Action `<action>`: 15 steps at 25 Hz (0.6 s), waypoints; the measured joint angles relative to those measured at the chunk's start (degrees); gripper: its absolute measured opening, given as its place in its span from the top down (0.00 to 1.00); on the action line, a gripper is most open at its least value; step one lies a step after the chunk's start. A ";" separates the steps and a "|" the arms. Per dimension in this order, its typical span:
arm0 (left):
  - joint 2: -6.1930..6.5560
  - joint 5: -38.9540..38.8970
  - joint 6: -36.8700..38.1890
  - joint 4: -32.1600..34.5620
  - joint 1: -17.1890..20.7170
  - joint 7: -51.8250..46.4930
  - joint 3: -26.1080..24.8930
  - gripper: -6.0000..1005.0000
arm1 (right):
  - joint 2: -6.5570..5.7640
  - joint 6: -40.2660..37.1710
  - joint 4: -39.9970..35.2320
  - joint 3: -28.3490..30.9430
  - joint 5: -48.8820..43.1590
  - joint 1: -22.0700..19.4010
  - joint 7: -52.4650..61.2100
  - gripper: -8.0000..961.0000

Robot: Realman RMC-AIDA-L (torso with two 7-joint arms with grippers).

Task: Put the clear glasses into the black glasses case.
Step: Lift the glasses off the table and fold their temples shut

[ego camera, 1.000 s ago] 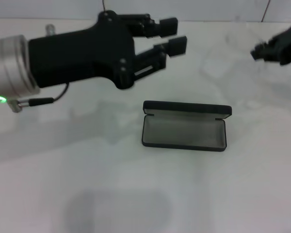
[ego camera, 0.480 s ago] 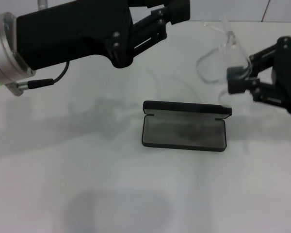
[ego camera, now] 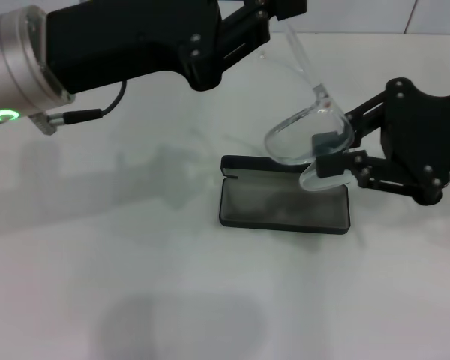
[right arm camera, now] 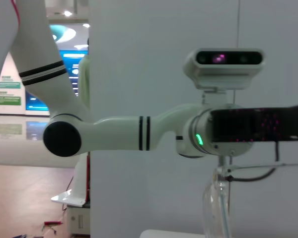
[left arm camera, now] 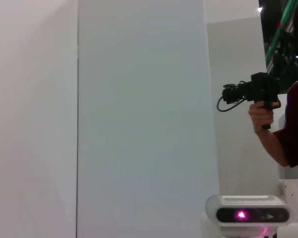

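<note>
The black glasses case (ego camera: 285, 204) lies open in the middle of the table, its lid standing along the far side. The clear glasses (ego camera: 304, 139) hang tilted high above the case's far right part. My right gripper (ego camera: 327, 154) reaches in from the right and is shut on their lens. One clear arm of the glasses runs up toward my left gripper (ego camera: 281, 10), which is high at the top edge and partly cut off. In the right wrist view a clear glasses arm (right arm camera: 221, 208) shows low down. The left wrist view shows neither glasses nor case.
The white table (ego camera: 135, 285) stretches bare around the case. My left arm (ego camera: 127, 45) spans the upper left above the table. The left wrist view shows a wall and a person holding a camera (left arm camera: 253, 91).
My right gripper has come in from the right and up, bringing the clear glasses over the case. The left arm has risen. The case has not moved.
</note>
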 joint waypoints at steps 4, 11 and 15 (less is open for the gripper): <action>0.06 -0.01 0.12 -3.36 -1.60 0.78 -0.09 0.88 | 0.07 0.45 0.17 -0.56 0.13 0.56 -0.24 0.87; 0.27 0.57 0.95 -5.45 -2.42 1.20 0.00 0.90 | 0.09 0.63 0.69 -0.25 1.02 0.99 -0.67 0.87; 0.28 0.76 2.35 -5.70 -2.44 1.20 0.00 0.90 | 0.11 0.63 0.70 -0.18 1.31 1.00 -0.68 0.87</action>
